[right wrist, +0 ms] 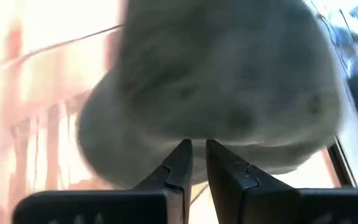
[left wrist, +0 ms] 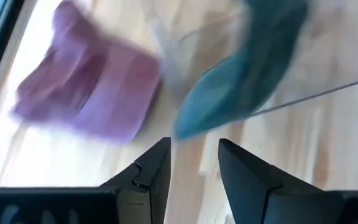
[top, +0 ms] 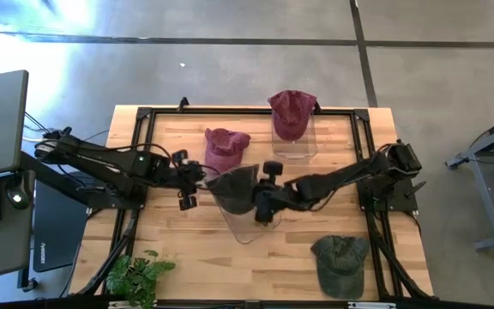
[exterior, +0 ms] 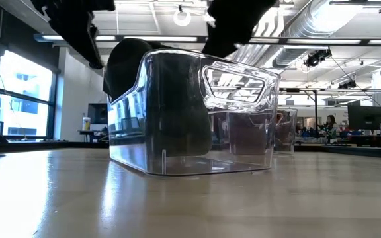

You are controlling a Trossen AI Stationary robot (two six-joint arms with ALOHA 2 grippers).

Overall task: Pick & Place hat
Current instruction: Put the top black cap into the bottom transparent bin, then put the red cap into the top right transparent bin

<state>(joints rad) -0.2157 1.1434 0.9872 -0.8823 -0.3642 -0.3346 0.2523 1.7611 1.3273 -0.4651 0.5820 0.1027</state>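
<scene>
My left arm reaches in from the left side of the table toward its middle, and my left gripper hangs there with its two fingers parted and nothing between them. My right arm stretches in from the right edge to meet it near the centre, bent low at the wrist. My right gripper has its fingers drawn close together, with only a thin slit between the tips.
</scene>
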